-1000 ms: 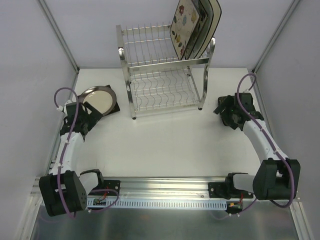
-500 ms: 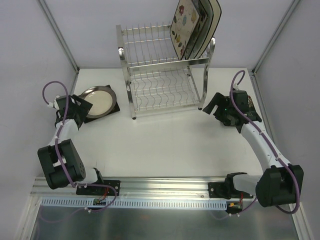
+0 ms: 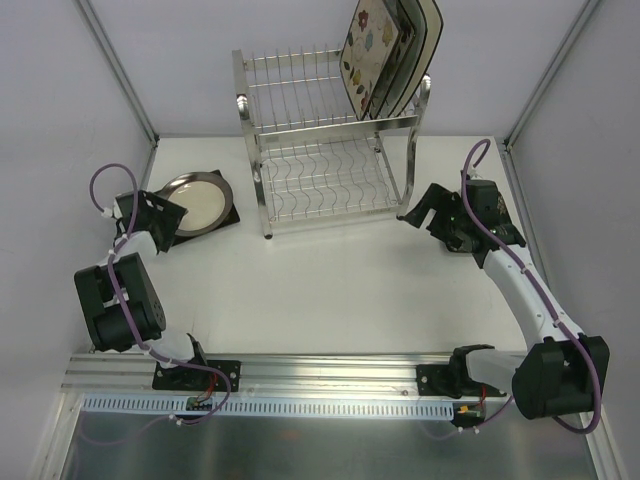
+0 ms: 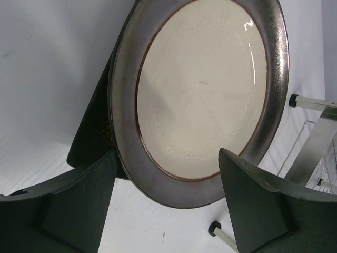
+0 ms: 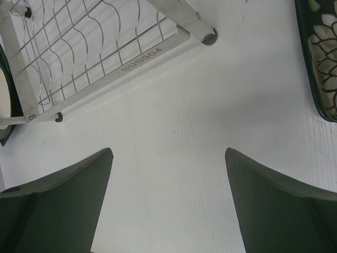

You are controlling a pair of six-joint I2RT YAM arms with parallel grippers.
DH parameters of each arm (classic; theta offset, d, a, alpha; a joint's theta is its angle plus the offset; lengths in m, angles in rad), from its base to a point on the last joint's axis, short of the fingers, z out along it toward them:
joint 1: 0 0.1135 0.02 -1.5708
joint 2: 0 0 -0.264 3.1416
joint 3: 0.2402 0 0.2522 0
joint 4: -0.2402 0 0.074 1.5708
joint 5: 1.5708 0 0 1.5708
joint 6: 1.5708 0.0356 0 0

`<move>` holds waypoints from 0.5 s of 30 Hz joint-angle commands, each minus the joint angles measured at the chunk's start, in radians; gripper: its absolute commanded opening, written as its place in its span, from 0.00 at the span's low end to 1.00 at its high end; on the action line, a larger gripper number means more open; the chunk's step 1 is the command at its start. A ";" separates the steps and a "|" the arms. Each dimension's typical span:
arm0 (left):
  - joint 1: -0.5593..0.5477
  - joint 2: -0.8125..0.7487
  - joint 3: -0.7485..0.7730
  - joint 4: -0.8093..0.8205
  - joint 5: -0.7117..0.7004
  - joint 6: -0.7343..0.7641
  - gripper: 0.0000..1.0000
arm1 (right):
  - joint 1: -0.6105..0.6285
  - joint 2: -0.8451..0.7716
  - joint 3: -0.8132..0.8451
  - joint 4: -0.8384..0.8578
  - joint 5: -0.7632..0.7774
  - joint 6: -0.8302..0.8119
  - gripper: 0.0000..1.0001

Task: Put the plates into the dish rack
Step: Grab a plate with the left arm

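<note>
While hanging low over the white table [image 3: 330,290], left tool [image 4: 167,154] spread apart, one dark finger to each side of the near edge of the round cream plate with the dark, metallic-looking rim [image 4: 200,89], no clamp on it to be seen. Lying flat, that plate, stacked on a dark square plate [image 4: 92,132] near the table's left edge, just left of the rack. Glazed ceramic by the look: stiff, probably heavy for its size, slick under hard pads, liable to chip if dropped. Best taken at the broad raised rim, deep enough not to pivot. Tricky, likely, with the underside sitting on the square one below.

Over on the right, right tool [image 5: 168,153] released too, wide open above the table, holding nothing. Near it, toward the table's right edge, a dark square plate with white flowers [image 5: 321,58], flat on the table, glossy, rim upturned.

Farther back, the tall two-tier chrome wire rack [image 3: 335,128]: shiny, rigid, wavy slotted shelves, four upright posts, small dark feet. Lower shelf bare of plates. Up on the top tier, right end, a cream square plate with colourful flowers [image 3: 368,45] standing on edge, with more dark-rimmed plates [image 3: 418,40] leaning just behind it. Judged roughly halfway: several racked, at least three waiting on the table.
</note>
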 commanded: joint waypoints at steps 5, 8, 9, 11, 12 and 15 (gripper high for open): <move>0.011 0.048 -0.023 0.093 0.009 -0.062 0.79 | 0.007 -0.025 0.025 0.026 -0.010 -0.030 0.92; 0.011 0.058 -0.078 0.185 0.004 -0.105 0.79 | 0.007 -0.027 0.027 0.024 -0.007 -0.033 0.92; 0.011 0.067 -0.086 0.222 0.007 -0.127 0.79 | 0.007 -0.027 0.027 0.026 -0.006 -0.033 0.92; 0.011 0.081 -0.097 0.248 0.012 -0.151 0.80 | 0.009 -0.025 0.027 0.026 -0.003 -0.034 0.92; 0.010 0.087 -0.101 0.265 0.018 -0.156 0.81 | 0.007 -0.025 0.027 0.029 -0.003 -0.034 0.92; 0.011 0.127 -0.114 0.314 0.025 -0.179 0.82 | 0.007 -0.024 0.024 0.031 -0.001 -0.033 0.92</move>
